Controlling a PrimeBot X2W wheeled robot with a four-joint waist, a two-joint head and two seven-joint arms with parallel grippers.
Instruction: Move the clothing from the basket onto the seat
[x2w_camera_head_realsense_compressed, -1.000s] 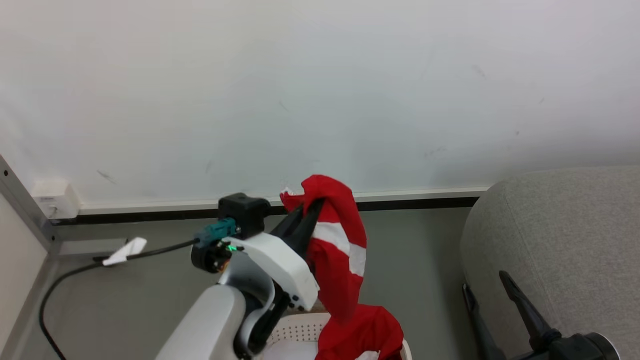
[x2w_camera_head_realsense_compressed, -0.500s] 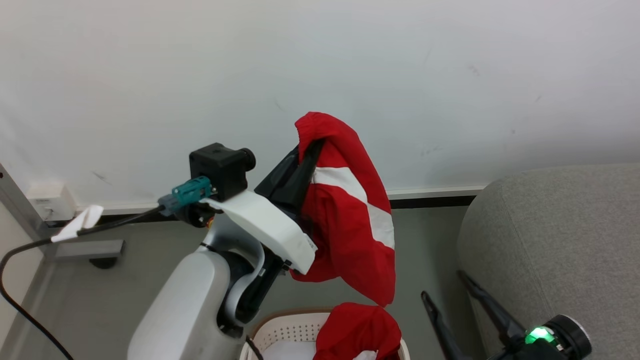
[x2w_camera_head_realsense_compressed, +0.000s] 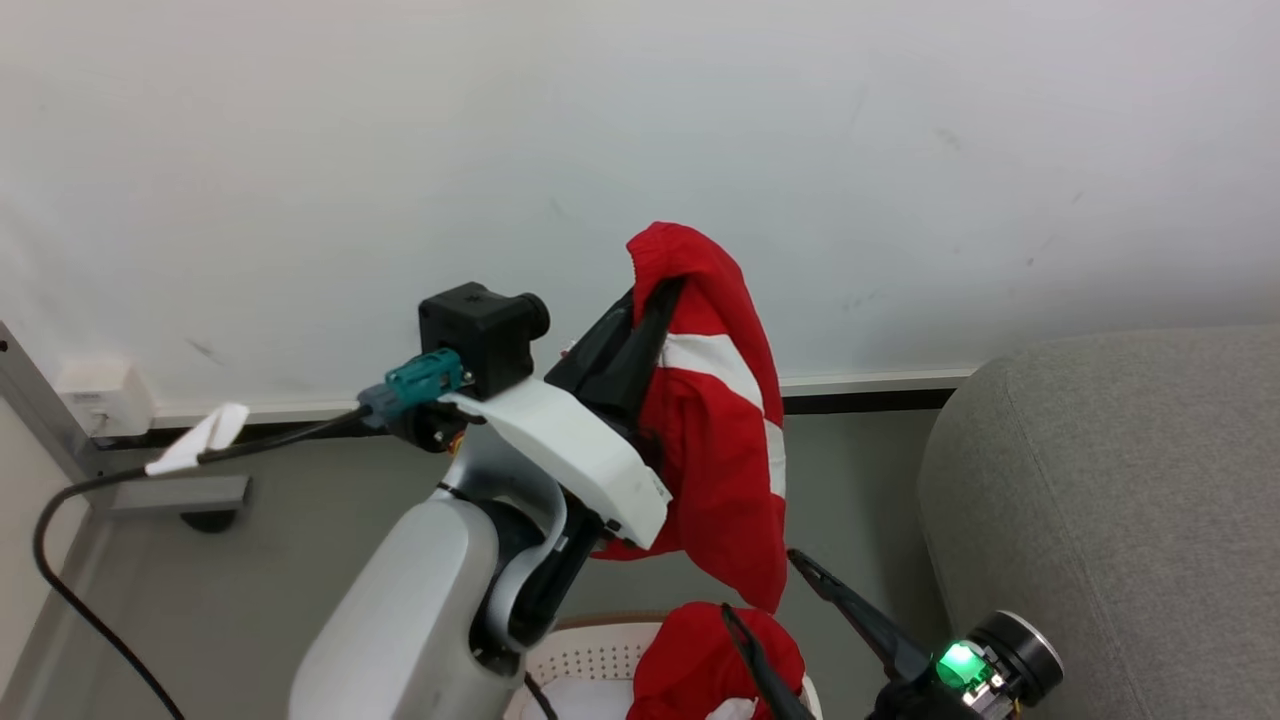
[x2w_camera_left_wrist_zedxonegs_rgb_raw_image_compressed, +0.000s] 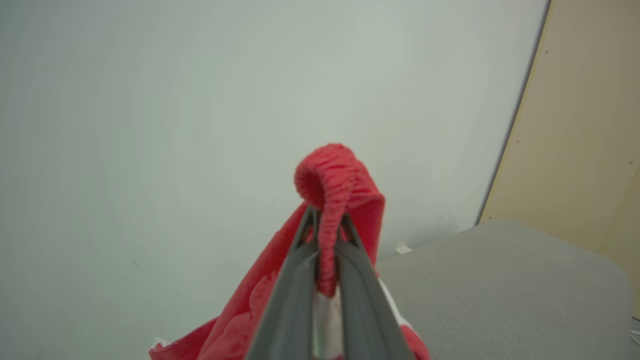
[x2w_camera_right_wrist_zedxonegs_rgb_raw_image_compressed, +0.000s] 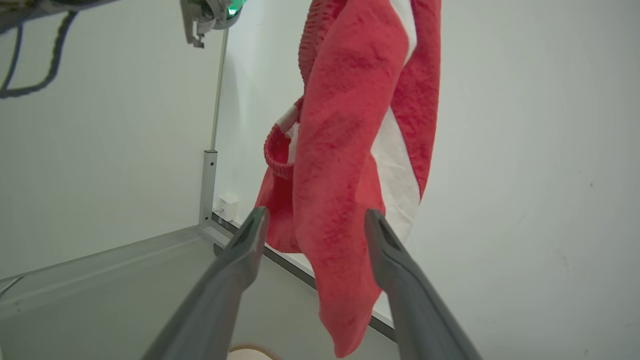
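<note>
Clothing (x2w_camera_head_realsense_compressed: 722, 450) hung pinched in the clenched left gripper (x2w_camera_head_realsense_compressed: 662, 292), right gripper (x2w_camera_head_realsense_compressed: 758, 582) spread wide just below its hem, basket (x2w_camera_head_realsense_compressed: 590, 655) beneath both.

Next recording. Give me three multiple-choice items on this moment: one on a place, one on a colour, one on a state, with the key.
1. Where is the lifted red garment?
A. hanging from the left gripper
B. folded on a table
C. hung on a wall hook

2. What colour is its stripe?
A. blue
B. white
C. yellow

3. How is the right gripper?
A. shut, empty
B. shut on the garment
C. open, holding nothing

Key:
1 A, the left gripper is shut on its ribbed edge and the cloth dangles below.
2 B, a white band crosses the red cloth.
3 C, its fingers stand apart by the garment's lower end.
</note>
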